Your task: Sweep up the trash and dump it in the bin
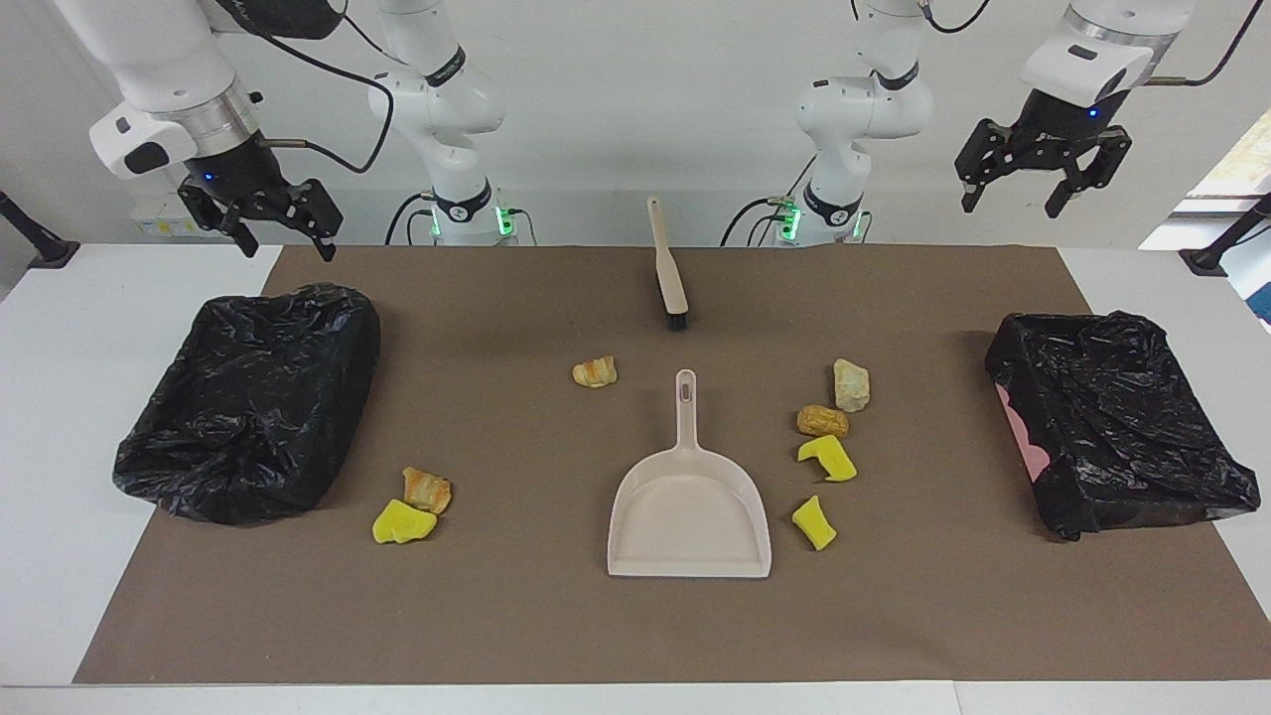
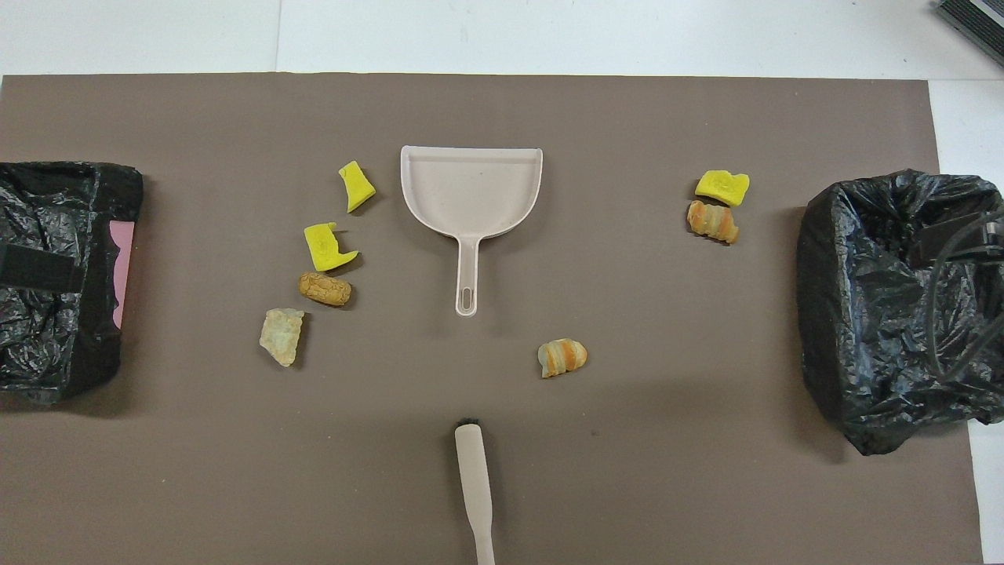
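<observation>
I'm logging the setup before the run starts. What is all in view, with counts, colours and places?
Mat: one, brown, covering the table.
Dustpan: one, beige, mid-mat, handle toward the robots.
Brush: one, beige with black bristles, nearer to the robots than the dustpan.
Yellow sponge chunks: three; two beside the dustpan toward the left arm's end, one toward the right arm's end.
Bread-like pieces: four, tan to orange-brown, scattered around the dustpan.
Bins: two, black-bagged, one at each end.
Left end effector: open, raised above the table edge.
Right end effector: open, raised above its bin.
</observation>
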Available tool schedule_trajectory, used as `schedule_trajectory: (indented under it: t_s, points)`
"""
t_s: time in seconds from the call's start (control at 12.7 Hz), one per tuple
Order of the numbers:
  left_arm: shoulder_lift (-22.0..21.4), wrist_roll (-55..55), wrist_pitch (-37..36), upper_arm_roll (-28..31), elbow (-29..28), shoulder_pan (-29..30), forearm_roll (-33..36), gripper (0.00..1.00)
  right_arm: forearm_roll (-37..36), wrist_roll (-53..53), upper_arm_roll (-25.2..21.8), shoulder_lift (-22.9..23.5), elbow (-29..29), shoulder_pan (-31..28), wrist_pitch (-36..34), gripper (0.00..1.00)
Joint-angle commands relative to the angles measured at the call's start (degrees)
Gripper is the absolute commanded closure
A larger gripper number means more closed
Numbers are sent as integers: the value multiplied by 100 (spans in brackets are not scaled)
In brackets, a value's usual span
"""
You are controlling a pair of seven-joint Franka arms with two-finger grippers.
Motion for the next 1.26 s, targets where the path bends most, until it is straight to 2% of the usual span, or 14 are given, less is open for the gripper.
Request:
schedule_trajectory:
  t_s: [0.0,0.71,0.87,1.19]
  points:
    - [-194,23,-46,-13,-203,103,-13,0,1,217,69,-30,11,-32,-95,0]
    - [-230,5,-3,-39,-273,129,5,0,45,218,131,-75,-7,12,-112,0]
    - [-221,5,-2,-39,-273,120,-4,0,80,262,131,-206,-190,12,-164,0]
    - [-230,5,-55,-39,-282,164,-4,0,160,253,140,-101,-182,125,-112,0]
